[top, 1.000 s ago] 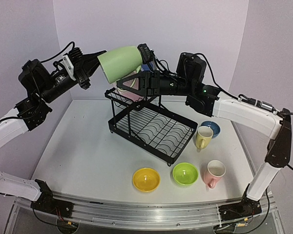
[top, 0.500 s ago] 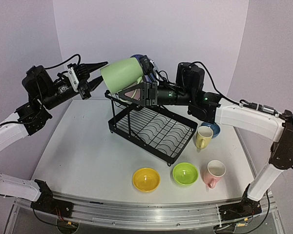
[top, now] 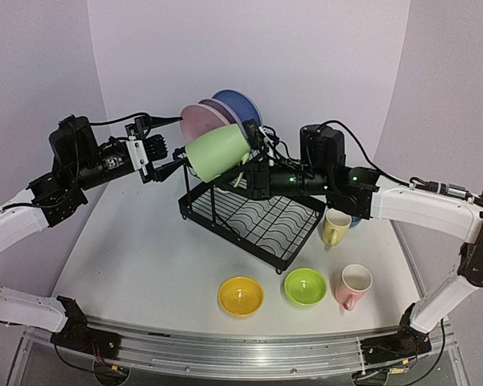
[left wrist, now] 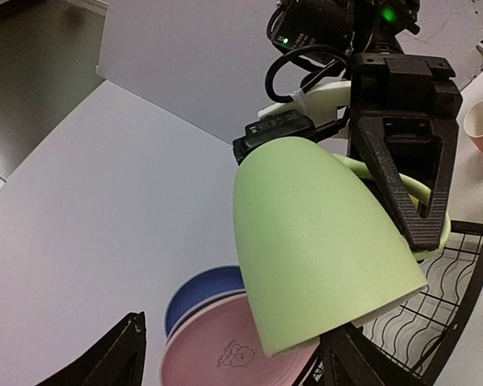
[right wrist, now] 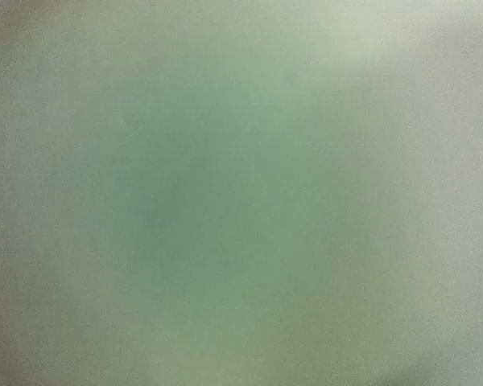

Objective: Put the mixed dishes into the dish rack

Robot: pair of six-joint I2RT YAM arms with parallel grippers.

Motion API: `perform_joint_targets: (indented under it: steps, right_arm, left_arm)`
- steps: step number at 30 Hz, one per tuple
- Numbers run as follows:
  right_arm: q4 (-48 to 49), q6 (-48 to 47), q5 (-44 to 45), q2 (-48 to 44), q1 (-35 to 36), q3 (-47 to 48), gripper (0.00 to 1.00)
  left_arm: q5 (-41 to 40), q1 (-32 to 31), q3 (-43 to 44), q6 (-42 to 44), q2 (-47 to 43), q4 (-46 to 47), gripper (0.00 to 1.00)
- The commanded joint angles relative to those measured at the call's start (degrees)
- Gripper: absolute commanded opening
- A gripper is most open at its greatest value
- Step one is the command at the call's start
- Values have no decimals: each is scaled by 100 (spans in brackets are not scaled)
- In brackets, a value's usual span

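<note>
Handoff update from my end. The green mug (top: 217,153) is up in the air on its side, mouth pointing toward the left arm and base toward the right arm. It hangs over the back-left end of the rack (top: 258,217), just above the raised upper shelf, and I can't tell if it's touching the wire.

The right tool (top: 248,175) is clenched on the mug's handle (left wrist: 431,205). In the left wrist view the two black fingers are pinching that green loop from both sides. The right wrist view is just a blurry green wash, so it's no help.

The left tool (top: 179,145) is released, with its fingers (left wrist: 105,366) spread wide. It sits right beside the mug's mouth end, one finger above and one below. I can't say for sure whether either finger touches the mug.

Behind the mug, the pink plate (top: 197,121), lavender plate (top: 224,108) and blue plate (top: 241,103) stand on edge in a row at the rack's back-left corner. The mug hides whatever they're slotted into. The lower tray of the rack has nothing in it that I can see.

The rest is down on the counter (top: 137,249). The yellow mug (top: 336,227) is just right of the rack, with the blue bowl (top: 350,211) tucked right behind it. In front of the rack, from left to right, are the yellow bowl (top: 241,295), the lime bowl (top: 305,286) and the pink mug (top: 354,285), all upright.
</note>
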Motion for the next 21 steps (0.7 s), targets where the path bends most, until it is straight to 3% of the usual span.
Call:
perform_joint_targets:
  steps: [1,11,16,21]
  right_arm:
    - [-537,-571,618,-601,-98,-72,0]
    - [-2716,-1809,2227,-1155,-311,-281,0]
    - [-3028,-2447,3034,-960,-676,-352,0]
    - [-3029,-2802,3008,-493,-1214,-293,0]
  left_arm:
    - [-71,-32,5,254,-236,-143,77]
    - [-120,-32,81,49,-253,-153,79]
    - [-167,-32,213,-135,-184,-122,79]
    - [-208,-34,224,-164,-231,-132,79]
